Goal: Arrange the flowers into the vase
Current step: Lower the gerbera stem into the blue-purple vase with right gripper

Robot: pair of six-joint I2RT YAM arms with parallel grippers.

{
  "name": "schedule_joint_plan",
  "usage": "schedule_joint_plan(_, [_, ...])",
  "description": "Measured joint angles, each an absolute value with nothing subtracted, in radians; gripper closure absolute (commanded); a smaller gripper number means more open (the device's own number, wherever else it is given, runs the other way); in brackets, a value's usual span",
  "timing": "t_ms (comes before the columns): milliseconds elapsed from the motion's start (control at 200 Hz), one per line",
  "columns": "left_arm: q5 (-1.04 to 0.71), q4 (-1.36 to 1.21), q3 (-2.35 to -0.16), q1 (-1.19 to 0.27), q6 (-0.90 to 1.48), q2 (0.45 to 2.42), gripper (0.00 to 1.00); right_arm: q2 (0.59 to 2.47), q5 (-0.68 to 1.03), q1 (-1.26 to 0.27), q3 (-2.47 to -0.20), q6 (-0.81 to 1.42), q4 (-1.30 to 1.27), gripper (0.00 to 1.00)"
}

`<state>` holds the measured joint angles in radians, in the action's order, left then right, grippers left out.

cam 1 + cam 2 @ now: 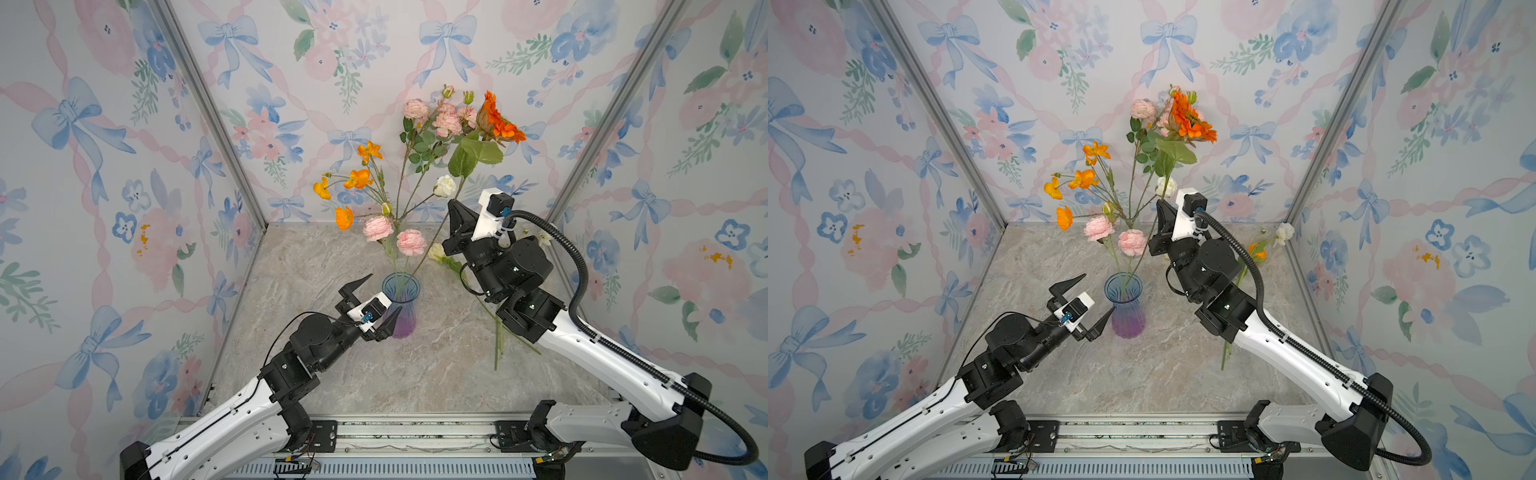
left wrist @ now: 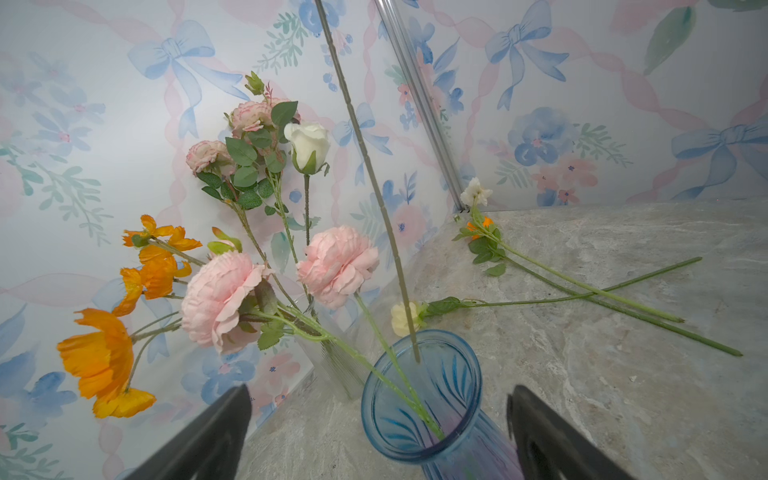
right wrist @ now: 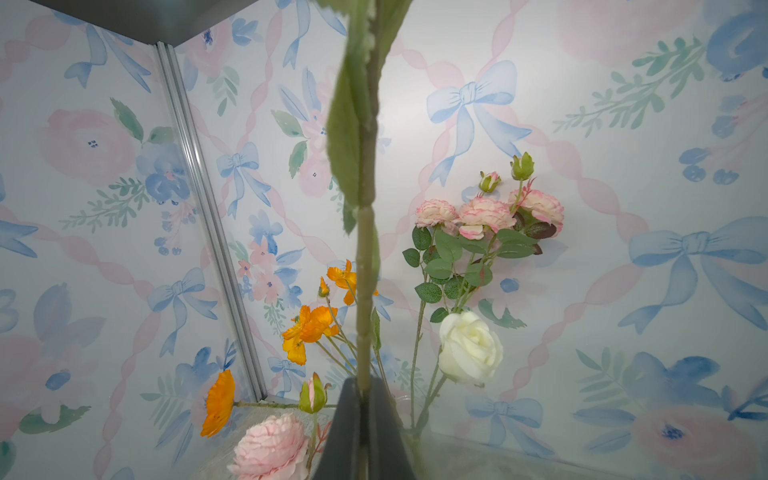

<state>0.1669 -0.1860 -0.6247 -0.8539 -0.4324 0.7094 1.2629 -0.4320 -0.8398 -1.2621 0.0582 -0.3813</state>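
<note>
The left claw point(image 1: 1099, 291) is spread wide and grips nothing. It sits just left of the vase point(image 1: 405, 320), and whether its near finger touches the glass cannot be told. The vase, blue at the mouth and purple at the base, stands upright at mid-counter point(image 1: 332, 374). Two pink ruffled blooms point(image 1: 395, 235) lean toward the far wall, their stems running down into its mouth.

Behind them, against the far wall, the orange poppies point(image 1: 353, 178), a spray of small pink blooms point(image 1: 440, 118) and a white rose point(image 1: 444, 185) rise from a clear ribbed glass point(image 2: 332, 365).

Right of centre, the right claw point(image 1: 454, 205) is raised and pinched tight on the long stem of a big orange flower point(image 1: 496, 118), just below its broad leaves. That stem slants down leftward and its lower end sits inside the vase rim.

Further right, three loose flowers point(image 2: 582, 291) lie crossed on the counter, partly hidden under the right arm in both top views.
</note>
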Motion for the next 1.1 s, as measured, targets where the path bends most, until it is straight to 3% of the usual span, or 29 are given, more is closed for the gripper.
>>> schedule_joint_plan(975, [0.156,-0.194,-0.625,-0.85,-0.418,0.704,0.02,1.505,-0.722,-1.076,-0.835,0.033,-0.921,1.0])
schedule_joint_plan(1100, [0.152,-0.194,-0.625,-0.85,-0.417,0.704,0.02,1.539,-0.773,-1.096,-0.829,0.021,-0.971,0.91])
